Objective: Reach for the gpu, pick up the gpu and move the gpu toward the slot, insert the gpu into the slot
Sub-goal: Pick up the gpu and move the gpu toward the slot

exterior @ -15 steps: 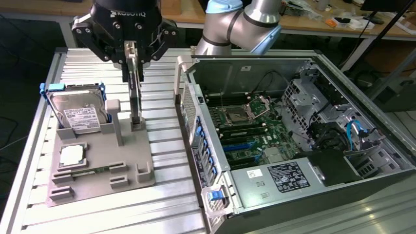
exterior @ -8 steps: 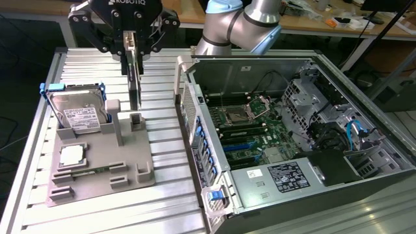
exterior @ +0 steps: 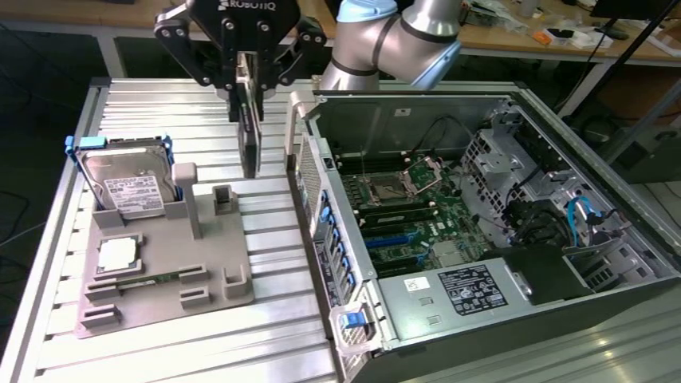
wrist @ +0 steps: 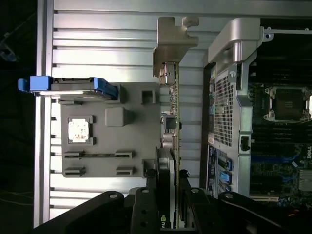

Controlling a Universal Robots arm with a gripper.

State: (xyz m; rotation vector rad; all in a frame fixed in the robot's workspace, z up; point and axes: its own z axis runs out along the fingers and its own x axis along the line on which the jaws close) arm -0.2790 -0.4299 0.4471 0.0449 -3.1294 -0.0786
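Observation:
My gripper (exterior: 247,84) hangs above the grey fixture and is shut on the gpu (exterior: 250,144), a thin dark card held edge-down in the air, left of the open computer case in the exterior view. In the wrist view the gpu (wrist: 171,122) shows edge-on between the fingers (wrist: 163,185), with its silvery bracket (wrist: 171,46) at the far end. The card is clear of the fixture and of the case wall. The slot (exterior: 396,238), a long blue connector, lies on the motherboard inside the case, below the CPU socket and apart from the card.
The grey fixture (exterior: 159,263) holds a hard drive in a blue caddy (exterior: 127,187), a square CPU chip (exterior: 117,254) and a green memory stick (exterior: 143,279). The open case (exterior: 479,215) has a tall metal side wall (exterior: 309,183) with blue tabs. All rests on a ribbed aluminium table (exterior: 255,343).

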